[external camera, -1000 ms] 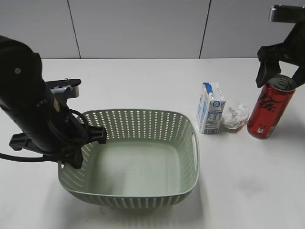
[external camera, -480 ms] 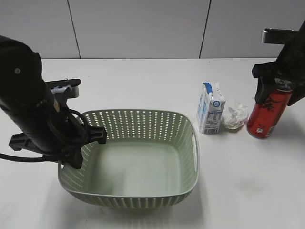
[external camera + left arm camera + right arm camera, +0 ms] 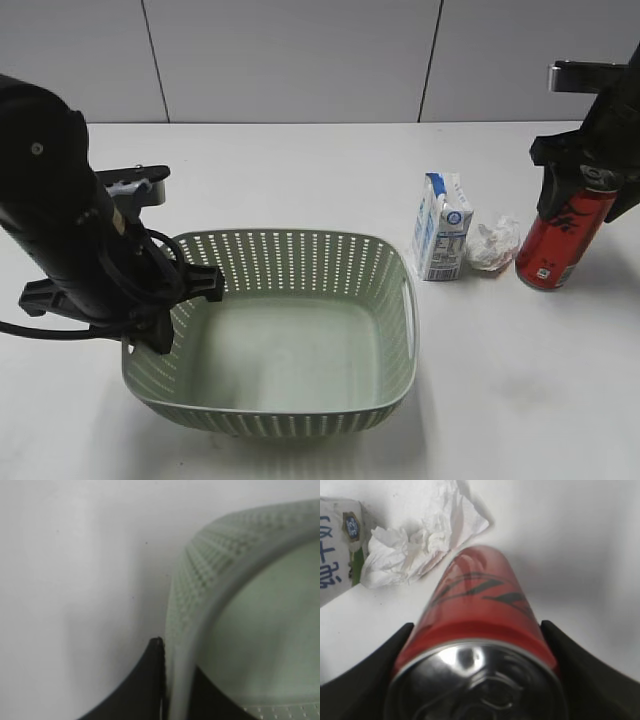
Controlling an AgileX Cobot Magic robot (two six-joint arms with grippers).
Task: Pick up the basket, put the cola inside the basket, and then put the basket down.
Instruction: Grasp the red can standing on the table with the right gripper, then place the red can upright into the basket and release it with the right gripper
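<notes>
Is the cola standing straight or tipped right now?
Tipped. The cola leans with its top to the right, base on the table, the right gripper around its top.

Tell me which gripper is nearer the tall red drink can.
Right. The right gripper straddles the top of the tall red drink can; the left gripper is far across the table at the sage-green perforated plastic basket's left rim.

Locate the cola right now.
In the exterior view the cola stands at the far right of the table, just right of the crumpled paper and the milk carton, with the right tool around its top.
</notes>
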